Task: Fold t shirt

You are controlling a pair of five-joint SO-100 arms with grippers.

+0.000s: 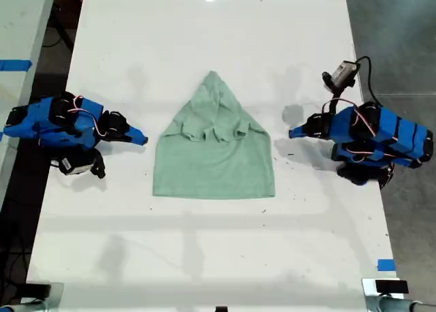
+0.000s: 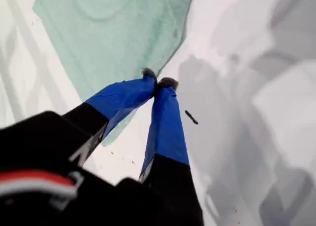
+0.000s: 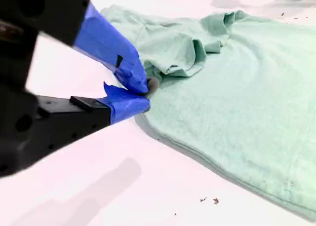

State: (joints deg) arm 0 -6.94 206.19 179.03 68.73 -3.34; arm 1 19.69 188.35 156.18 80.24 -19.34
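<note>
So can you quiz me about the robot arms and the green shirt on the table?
1. True or false: my first gripper is clamped on the t shirt.
2. Pick one. In the exterior view, the end of the t shirt nearest the top of the picture is: A a point, B a long straight edge, C a tight roll.
3. Fill the gap: on the white table, the t shirt lies ___ the two blue arms, one arm and the other arm.

Key: 1 false, its jaws are shut on nothing, just short of the cloth. 2 A. 3 between.
</note>
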